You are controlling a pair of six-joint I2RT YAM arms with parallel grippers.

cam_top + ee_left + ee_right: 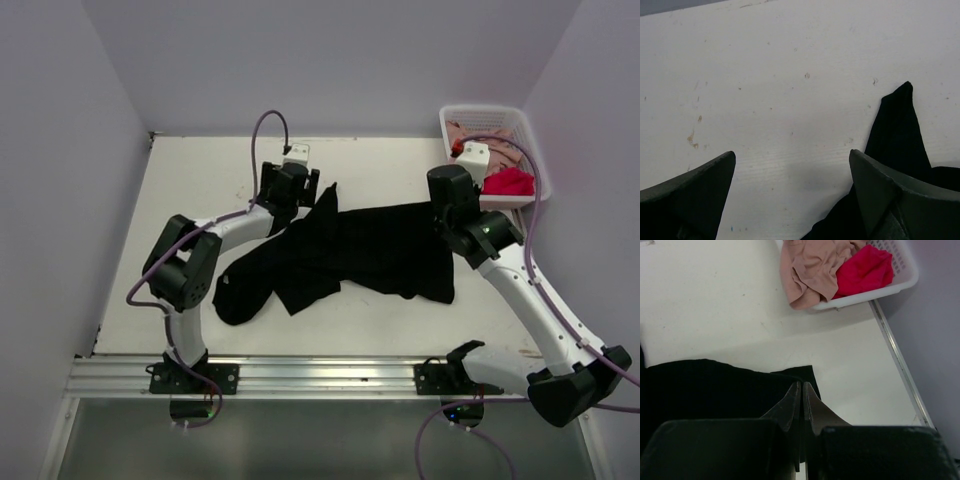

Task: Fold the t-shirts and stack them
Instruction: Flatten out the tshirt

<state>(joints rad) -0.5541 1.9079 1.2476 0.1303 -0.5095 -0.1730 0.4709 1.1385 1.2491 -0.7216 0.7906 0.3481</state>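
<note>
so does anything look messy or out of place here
The black shirt lies twisted across the table, one end rolled into a lump rather than spread flat. In the basket, the pink shirt spills over the rim, beside a crumpled red shirt. The table also has small brownish marks.

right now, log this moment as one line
left claw: open, beside black t-shirt corner | right claw: shut at its edge | pink t-shirt, red t-shirt: in basket
</note>
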